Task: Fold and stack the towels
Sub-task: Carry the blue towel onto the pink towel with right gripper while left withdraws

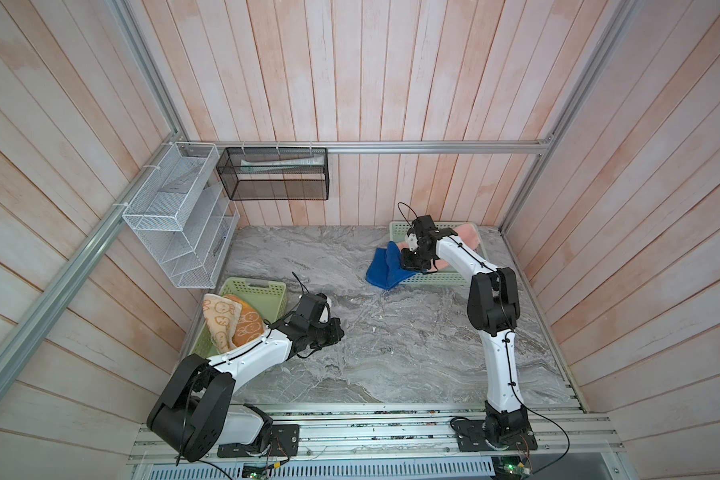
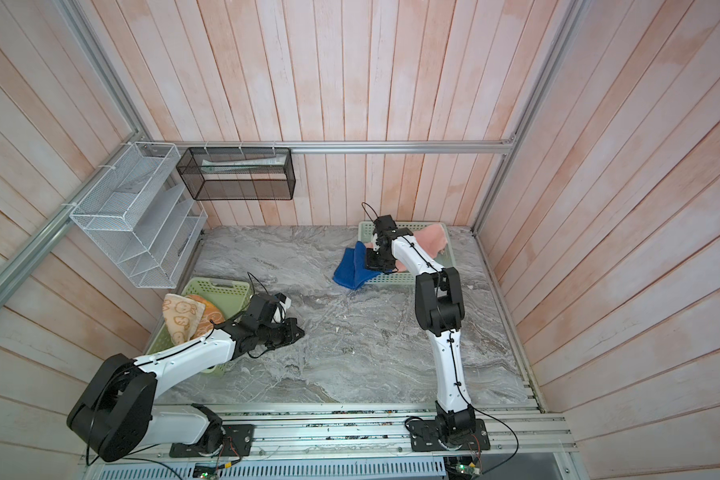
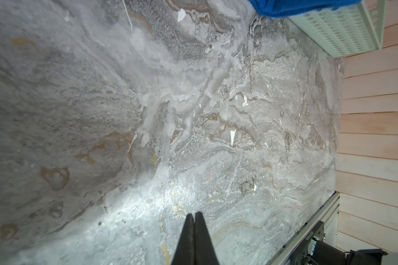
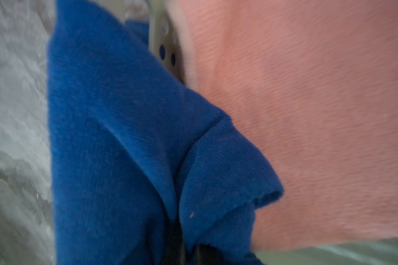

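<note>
My right gripper [image 1: 408, 262] clamps the blue towel [image 1: 385, 268]; its length trails from the grip across the basket [image 1: 437, 279] rim toward the table [image 1: 391, 340]. My left gripper [image 3: 194, 219], closed and empty, sits farther off.

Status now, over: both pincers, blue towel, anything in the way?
Left pincer shut, empty, over table. Right pincer shut on blue towel, hanging over basket edge. Pink towel beside it; nothing blocking.
</note>
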Controlling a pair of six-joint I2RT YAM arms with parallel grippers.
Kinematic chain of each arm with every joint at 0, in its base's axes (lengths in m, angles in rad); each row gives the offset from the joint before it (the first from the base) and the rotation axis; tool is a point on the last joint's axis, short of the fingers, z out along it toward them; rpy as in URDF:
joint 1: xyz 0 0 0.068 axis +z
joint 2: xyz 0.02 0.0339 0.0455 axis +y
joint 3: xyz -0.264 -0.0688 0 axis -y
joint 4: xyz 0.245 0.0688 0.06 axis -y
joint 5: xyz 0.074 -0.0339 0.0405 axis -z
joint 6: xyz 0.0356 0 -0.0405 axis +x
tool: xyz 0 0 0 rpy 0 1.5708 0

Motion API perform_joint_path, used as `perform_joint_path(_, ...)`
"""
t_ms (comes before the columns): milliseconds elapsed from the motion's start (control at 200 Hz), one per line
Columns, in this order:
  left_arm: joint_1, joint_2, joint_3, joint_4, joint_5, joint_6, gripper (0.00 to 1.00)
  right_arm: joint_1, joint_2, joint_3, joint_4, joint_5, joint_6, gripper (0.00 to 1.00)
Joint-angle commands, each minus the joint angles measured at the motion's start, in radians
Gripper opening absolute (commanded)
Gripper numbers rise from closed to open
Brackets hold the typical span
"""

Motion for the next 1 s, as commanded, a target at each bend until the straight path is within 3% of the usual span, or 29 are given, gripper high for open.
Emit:
perform_joint_path(0,0.002,-0.013,0.004,-0.005,0.000,-0.001,0.02,0.066,-0.166,-0.154,0.026,-0.078,0.022,0.00)
perform_joint_path(140,0.003,-0.048,0.008,-0.027,-0.018,0.003,0.02,0.168,-0.329,-0.395,0.172,-0.087,0.119,0.00)
perform_joint_path(240,0.004,-0.077,0.010,-0.035,-0.034,0.001,0.02,0.211,-0.388,-0.417,0.182,-0.082,0.162,0.00)
perform_joint_path(365,0.006,-0.097,0.015,-0.047,-0.045,0.006,0.02,0.219,-0.415,-0.318,0.098,-0.081,0.147,0.00)
perform_joint_path(510,0.008,-0.115,0.019,-0.063,-0.056,0.013,0.02,0.221,-0.402,-0.089,-0.073,-0.074,0.117,0.00)
perform_joint_path(730,0.018,-0.145,0.017,-0.093,-0.080,0.030,0.02,0.218,-0.373,0.174,-0.258,0.015,0.082,0.00)
perform_joint_path(995,0.020,-0.170,0.031,-0.170,-0.140,0.070,0.02,0.133,-0.323,0.170,-0.287,0.020,0.035,0.00)
